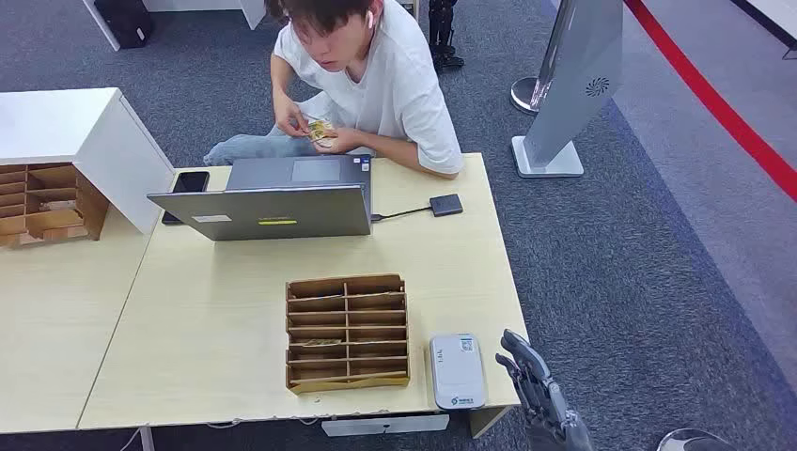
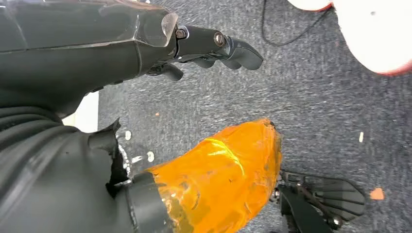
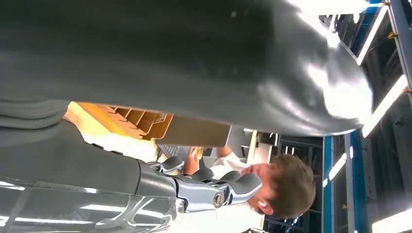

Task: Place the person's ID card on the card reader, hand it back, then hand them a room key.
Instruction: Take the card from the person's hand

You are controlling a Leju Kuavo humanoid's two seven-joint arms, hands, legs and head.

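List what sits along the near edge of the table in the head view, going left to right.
Wooden slotted organizer → white card reader → robot's right hand, raised just past the table's corner.

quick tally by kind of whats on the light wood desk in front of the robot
laptop: 1
phone: 1
small black device on a cable: 1
wooden slotted organizer: 1
white card reader: 1
total: 5

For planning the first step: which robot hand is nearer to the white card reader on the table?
Right. The right hand is just beside the card reader, off the table edge. The left hand hangs over the carpet floor.
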